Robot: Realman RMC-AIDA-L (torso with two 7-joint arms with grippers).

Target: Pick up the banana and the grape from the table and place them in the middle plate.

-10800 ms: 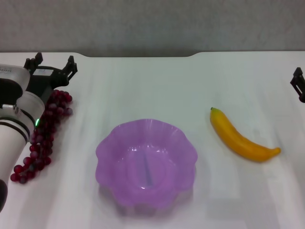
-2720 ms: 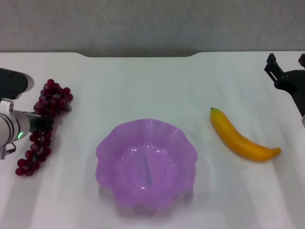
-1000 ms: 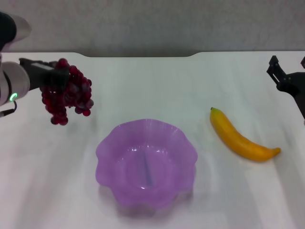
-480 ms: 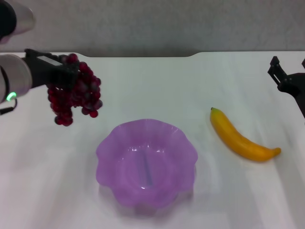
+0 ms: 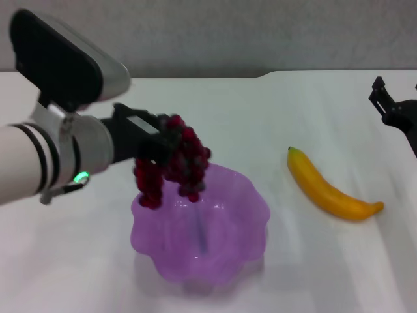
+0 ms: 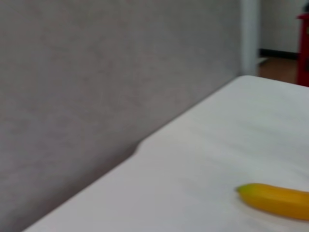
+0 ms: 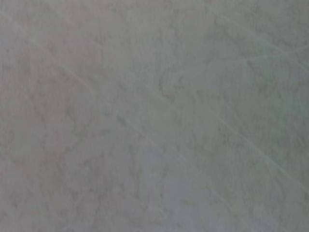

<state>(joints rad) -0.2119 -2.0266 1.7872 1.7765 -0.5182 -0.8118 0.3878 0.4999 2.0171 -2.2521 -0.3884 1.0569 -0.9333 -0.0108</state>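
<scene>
Only head view shows left end effector (image 5: 159,140) gripping the grape (image 5: 174,168); wrist sees banana (image 6: 276,200).

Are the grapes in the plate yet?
Not yet: the grape hangs from the left gripper over the middle plate's far-left rim.

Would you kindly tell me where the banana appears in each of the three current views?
Head view: banana lies on the white table, on the robot's right of the purple plate.
Left wrist view: its greenish tip end shows at the picture's edge.
Right wrist view: not in it.
Shared landmark: the table's notched far edge.
</scene>
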